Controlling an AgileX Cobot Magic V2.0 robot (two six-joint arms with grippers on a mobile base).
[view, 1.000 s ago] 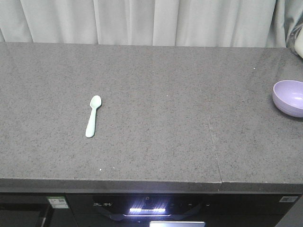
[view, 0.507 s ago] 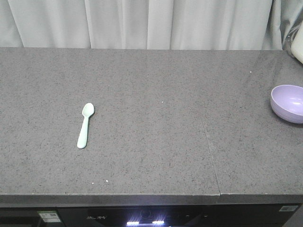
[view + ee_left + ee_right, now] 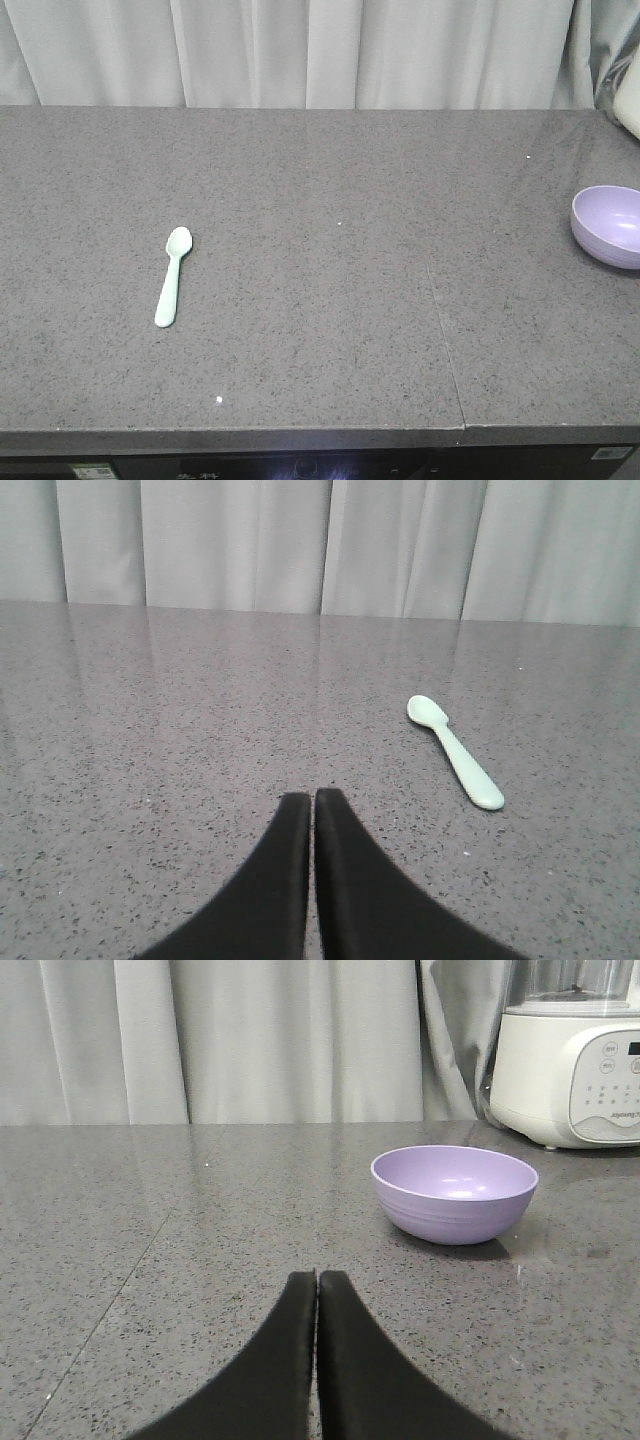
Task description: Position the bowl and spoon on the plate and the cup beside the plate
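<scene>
— Sliding left and lower in the front view since a second ago, the spoon (image 3: 172, 276) is now lying closer to the frame's bottom. The bowl (image 3: 608, 225) is sitting lower at the right border too. The counter (image 3: 320, 180) seam is drifting with them, and the lit panel under the front edge is almost dropping out of sight. So the whole view is shifting, not the dishes.

— What are the wrist views adding?

— Both pincers, which the front view is not catching. The left pincer (image 3: 313, 798) is hovering low over the counter, its black fingers pressing together on nothing. The spoon is lying ahead of it and off to its right, well apart, scoop pointing away.

— And the other one?

— The right pincer (image 3: 317, 1275) is clenched the same way, gripping nothing. The bowl is standing upright ahead of it, a little to its right, near but apart. Farther right, a white appliance (image 3: 570, 1060) is standing before the curtain (image 3: 250, 1040); the front view is giving only a sliver of it.

— How are the two pieces looking?

— The spoon is showing pale mint, with a short flat handle and an oval scoop. The bowl is glossy lavender, with light glinting inside and faint rings running round its wall.
</scene>
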